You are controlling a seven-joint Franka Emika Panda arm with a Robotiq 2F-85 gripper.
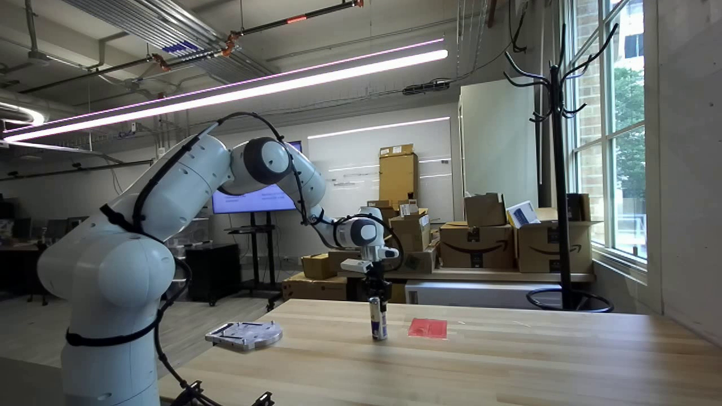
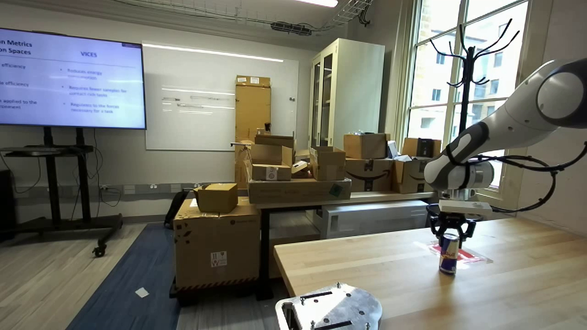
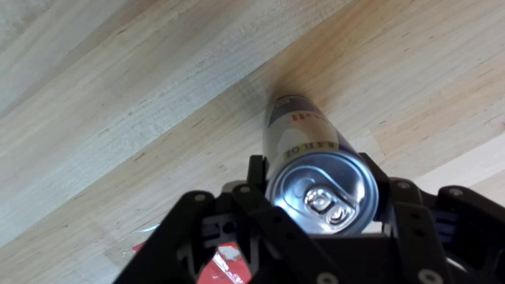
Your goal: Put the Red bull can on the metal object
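The Red bull can (image 1: 378,328) stands upright on the wooden table; it also shows in an exterior view (image 2: 449,260). In the wrist view the can (image 3: 311,136) points its silvery lid and pull tab up at the camera, with its base on the wood. My gripper (image 2: 451,242) is above it, pointing down, its black fingers on either side of the can's upper part. In the wrist view the gripper's fingers (image 3: 315,173) look to touch both sides of the can. The metal object (image 1: 245,335), a flat silvery plate with dark slots, lies apart near a table edge (image 2: 341,305). It is out of the wrist view.
A flat red item (image 1: 427,328) under clear film lies on the table beside the can; it also shows in the wrist view (image 3: 227,268). Cardboard boxes (image 1: 476,245) stand on a bench behind the table. A black coat rack (image 1: 558,169) stands by the window.
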